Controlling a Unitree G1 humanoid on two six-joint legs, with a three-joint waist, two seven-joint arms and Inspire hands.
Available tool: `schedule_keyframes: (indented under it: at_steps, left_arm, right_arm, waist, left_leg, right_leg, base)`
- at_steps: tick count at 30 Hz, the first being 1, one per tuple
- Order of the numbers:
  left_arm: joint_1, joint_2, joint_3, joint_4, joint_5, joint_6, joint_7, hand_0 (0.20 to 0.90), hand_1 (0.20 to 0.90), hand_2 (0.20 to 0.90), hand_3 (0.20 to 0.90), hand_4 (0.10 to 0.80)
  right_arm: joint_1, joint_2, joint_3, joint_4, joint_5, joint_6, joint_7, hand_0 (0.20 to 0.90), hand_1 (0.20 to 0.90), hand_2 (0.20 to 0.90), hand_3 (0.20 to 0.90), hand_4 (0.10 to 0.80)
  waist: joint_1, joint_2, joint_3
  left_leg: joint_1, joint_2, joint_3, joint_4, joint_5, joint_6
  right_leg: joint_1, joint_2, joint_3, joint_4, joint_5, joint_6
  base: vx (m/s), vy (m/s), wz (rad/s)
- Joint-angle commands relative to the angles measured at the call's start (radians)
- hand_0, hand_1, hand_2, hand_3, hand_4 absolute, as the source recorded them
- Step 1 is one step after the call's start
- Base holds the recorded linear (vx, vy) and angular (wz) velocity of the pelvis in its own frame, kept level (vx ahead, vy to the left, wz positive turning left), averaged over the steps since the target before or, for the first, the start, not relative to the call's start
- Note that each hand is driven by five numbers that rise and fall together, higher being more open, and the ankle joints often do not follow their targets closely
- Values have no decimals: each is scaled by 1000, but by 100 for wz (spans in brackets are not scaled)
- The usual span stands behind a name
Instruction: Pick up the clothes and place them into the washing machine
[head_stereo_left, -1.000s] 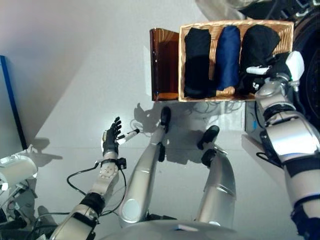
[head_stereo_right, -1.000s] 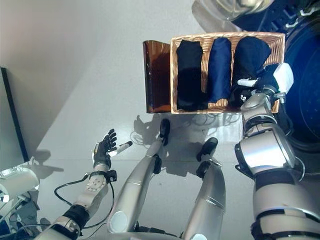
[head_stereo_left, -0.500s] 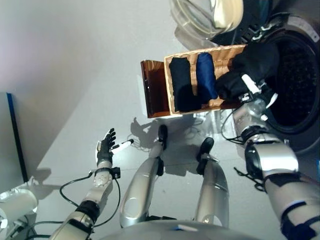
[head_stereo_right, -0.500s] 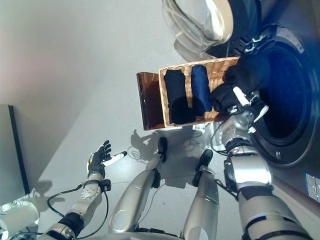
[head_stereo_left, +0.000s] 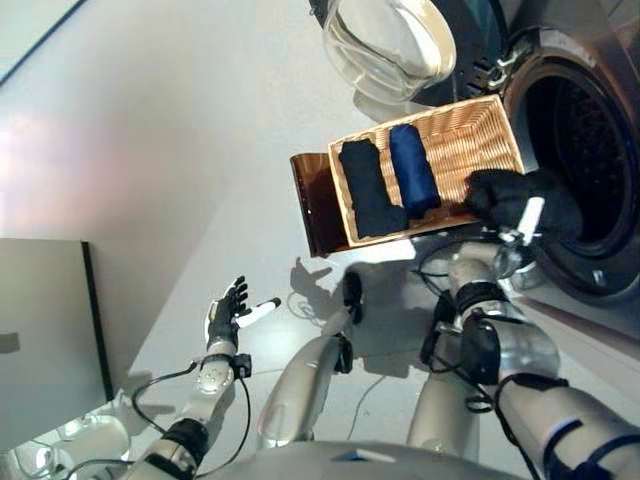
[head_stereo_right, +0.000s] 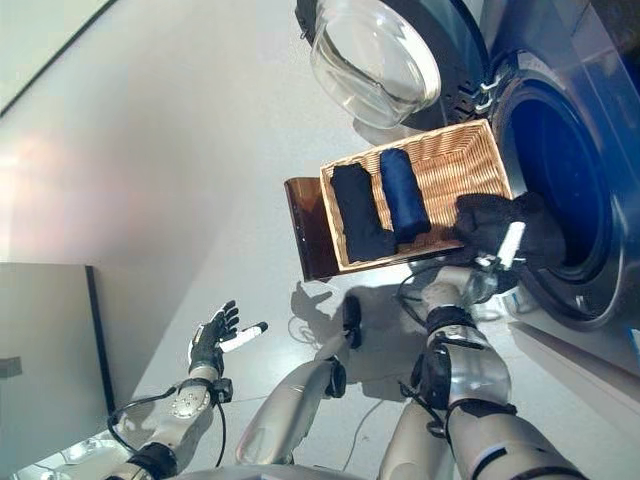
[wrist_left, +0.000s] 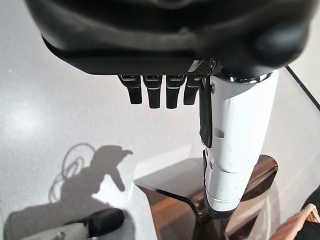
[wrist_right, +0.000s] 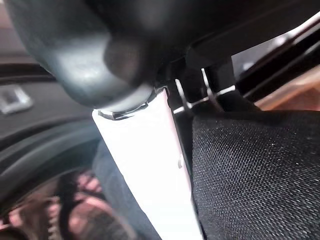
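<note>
- From the left eye view, the right hand is gripping a bundle of black cloth, holding it lifted at about three o'clock of the wicker basket, right at the dark mouth of the washing machine. It is sitting clear of the basket so that, I'd judge, it can go straight into the drum. A black garment and a blue garment are lying side by side in the basket, waiting their turn.
- In the right eye view, the round glass door is standing swung wide at roughly eleven o'clock of the basket, leaving the opening free. A brown panel is leaning against the basket's nine o'clock side. The left hand is hovering down at seven o'clock, well apart from the work.
- The left wrist view is showing that hand with fingers straight and spread from the white-covered thumb, holding nothing; it looks parked out of the way.
- The right wrist view is showing the white thumb pressing against dark woven cloth, a pinch keeping the bundle from slipping during the carry. Behind it the drum's dim interior is showing, so the release seems near.
</note>
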Motion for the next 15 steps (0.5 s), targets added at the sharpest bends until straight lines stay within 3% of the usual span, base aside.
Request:
schedule_keyframes:
  at_steps: [1,4,5,6,9,10,15]
  left_arm:
    - [1,40,4,19,-11,-58,23,900,900,900,900,800]
    - [14,51,14,-4,-10,-63,18,900,900,900,900,800]
    - [14,51,14,-4,-10,-63,18,900,900,900,900,800]
    - [21,60,17,1,-7,-64,13,900,900,900,900,800]
    - [26,64,23,-9,-9,-66,9,900,900,900,900,800]
    - [26,75,26,-13,-10,-64,6,900,900,900,900,800]
    - [34,78,37,-27,-26,-66,3,900,900,900,900,800]
  right_arm:
    - [-90,-226,8,-95,-141,-103,-54,200,200,200,200,300]
    - [-136,-342,37,-104,-205,-84,-90,200,200,200,200,300]
    - [-137,-343,38,-104,-206,-84,-91,200,200,200,200,300]
    - [-191,-433,77,-93,-243,-63,-107,200,200,200,200,300]
    - [-253,-518,135,-73,-274,-31,-104,200,200,200,200,300]
    - [-325,-588,221,-29,-294,14,-83,200,200,200,200,300]
    - [-465,-629,375,39,-334,80,-45,200,200,200,200,300]
  waist:
    - [2,7,-17]
    - [5,18,-28]
    - [5,18,-28]
    - [10,20,-35]
    - [11,18,-39]
    - [14,8,-42]
    - [11,-7,-35]
  left_leg:
    - [-13,-47,0,93,-128,-53]
    - [-12,-48,8,87,-128,-55]
    - [-12,-48,8,87,-128,-55]
    - [-11,-47,12,85,-127,-56]
    - [-11,-44,17,86,-128,-58]
    - [-9,-41,23,85,-127,-60]
    - [-18,-32,39,82,-122,-64]
  right_leg:
    - [120,33,0,-229,76,-2]
    - [115,32,8,-234,80,2]
    - [114,33,8,-233,81,2]
    - [110,33,13,-232,80,2]
    - [104,35,21,-228,80,1]
    - [96,39,28,-222,83,1]
    - [74,50,40,-219,88,-2]
  base:
    - [19,44,-4]
    - [7,24,-4]
    - [11,20,-11]
    - [8,17,-9]
    - [1,5,0]
    - [0,0,0]
    - [-6,-12,-12]
